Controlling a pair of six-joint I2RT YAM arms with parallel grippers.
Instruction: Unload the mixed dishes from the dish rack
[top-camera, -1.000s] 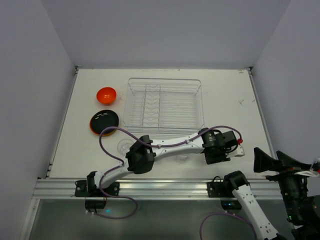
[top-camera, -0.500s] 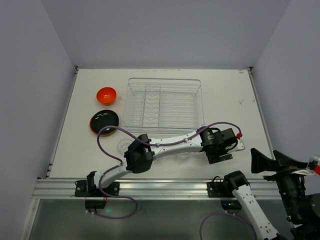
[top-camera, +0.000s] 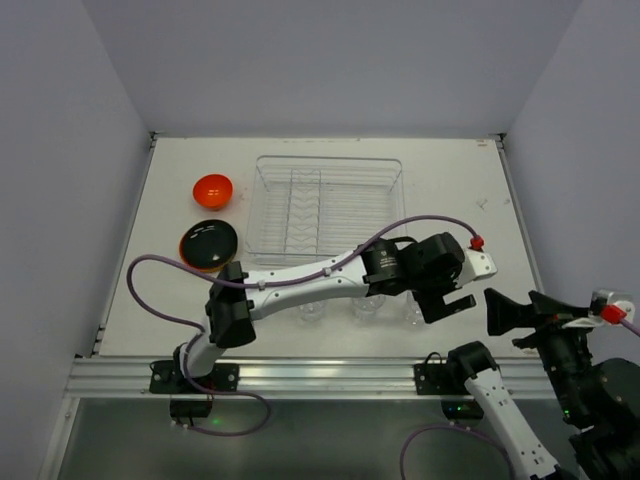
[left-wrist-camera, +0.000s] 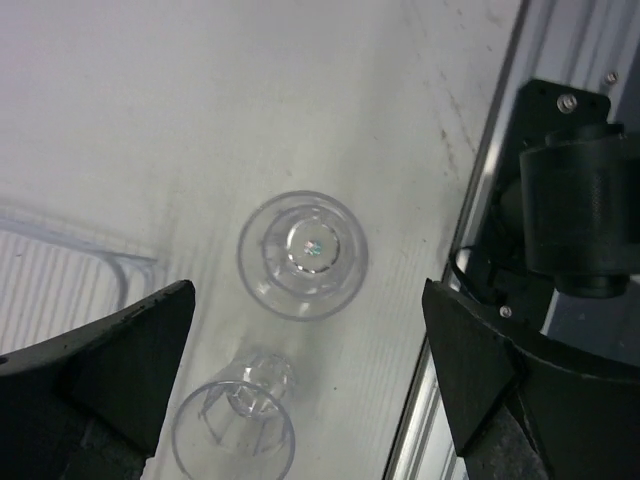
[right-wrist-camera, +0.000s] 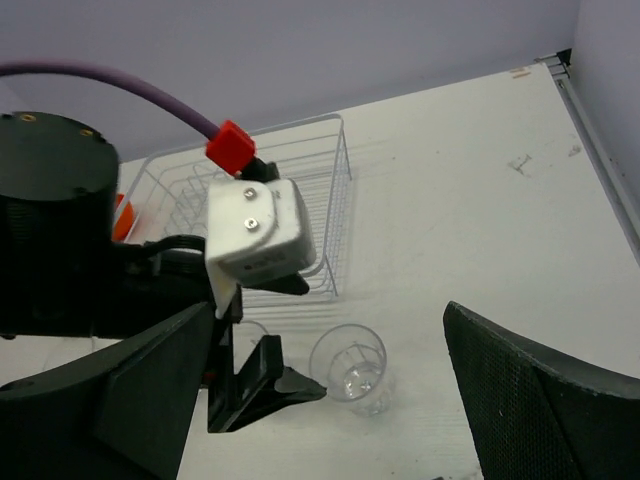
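Two clear tumblers (left-wrist-camera: 302, 255) below left tool (left-wrist-camera: 308, 290), spread wide, right tool (right-wrist-camera: 330, 310) likewise spread, empty

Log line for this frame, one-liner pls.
left gripper open above tumbler, not touching | right gripper open, holding nothing | dish rack empty | orange bowl, black plate out, left of rack

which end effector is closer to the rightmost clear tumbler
Left. The left end effector hangs open just above the rightmost tumbler. The right end effector, also open, sits off to the tumbler's right, toward the near right corner of the table.
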